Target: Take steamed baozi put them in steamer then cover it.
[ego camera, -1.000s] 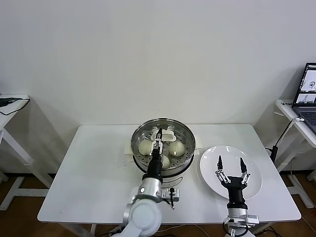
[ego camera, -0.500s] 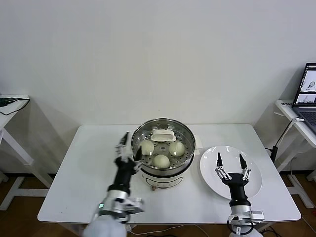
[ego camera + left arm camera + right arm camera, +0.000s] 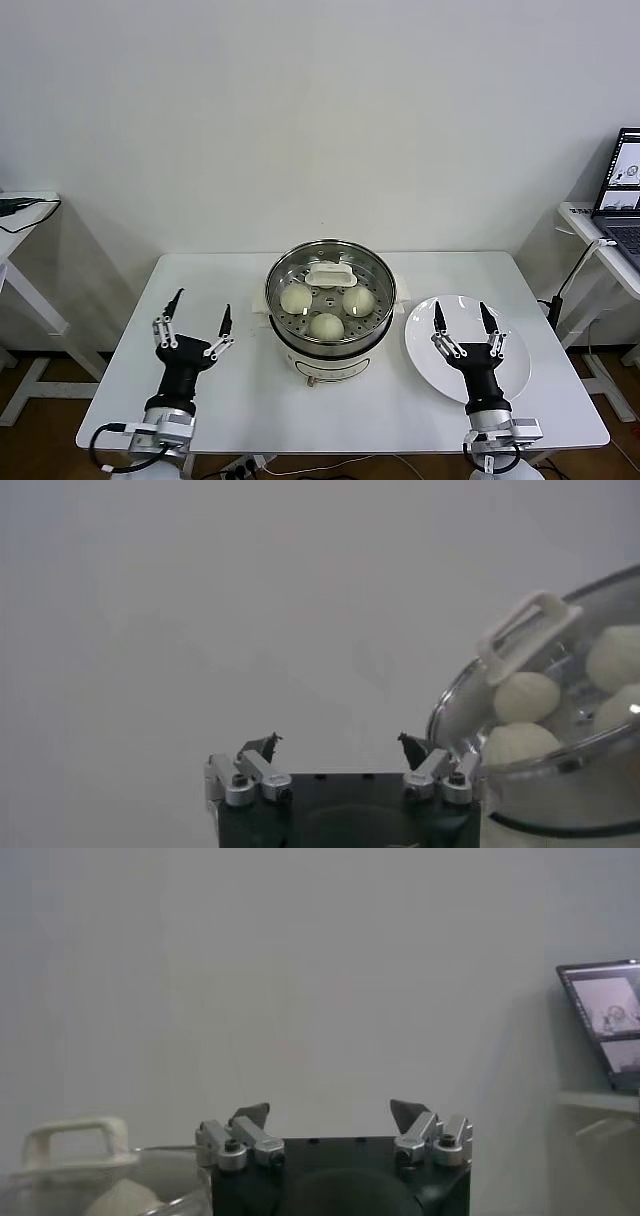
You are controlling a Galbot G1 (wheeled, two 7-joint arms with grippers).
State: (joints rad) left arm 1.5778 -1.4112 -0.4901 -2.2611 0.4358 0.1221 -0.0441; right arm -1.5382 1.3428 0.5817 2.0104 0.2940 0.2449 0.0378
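- The steamer [image 3: 330,305], a round shiny steel pot with a perforated tray, stands mid-table; three pale, matte steamed baozi [image 3: 327,326] show inside it.
- A glass lid with a white handle [image 3: 331,273] covers it, seen best in the left wrist view [image 3: 527,630].
- The left gripper [image 3: 199,318] hovers left of the pot, jaws spread, holding nothing.
- The right gripper [image 3: 462,316] hangs over a flat white plate [image 3: 432,355], jaws also spread.
- A laptop [image 3: 623,192] sits far right.
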